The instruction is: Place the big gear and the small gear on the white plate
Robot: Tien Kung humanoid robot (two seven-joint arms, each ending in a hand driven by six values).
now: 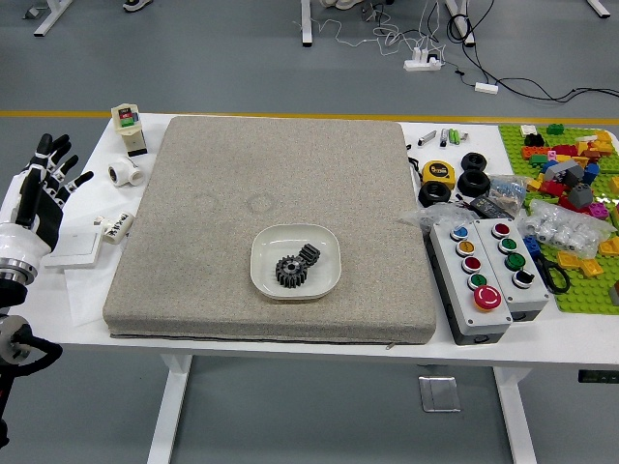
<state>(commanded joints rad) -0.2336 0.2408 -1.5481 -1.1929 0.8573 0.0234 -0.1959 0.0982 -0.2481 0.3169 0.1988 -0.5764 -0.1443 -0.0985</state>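
Note:
My left hand [64,170] is over the table's left edge, its black fingers spread and holding nothing, well away from the plate. On the grey mat lies the white plate [329,281], right of the mat's middle toward the near edge. Inside it the big gear [291,272] lies with its toothed rim showing. The small gear [309,254] rests beside it in the plate, up and to the right, seemingly on its side or tilted. My right hand is out of view.
Along the left of the mat [213,213] are a white box [73,247], a white bottle [119,228], a white pipe fitting [125,172] and a beige object [129,129]. A button box [471,280], tape measure [438,175] and bricks [580,174] lie to the right.

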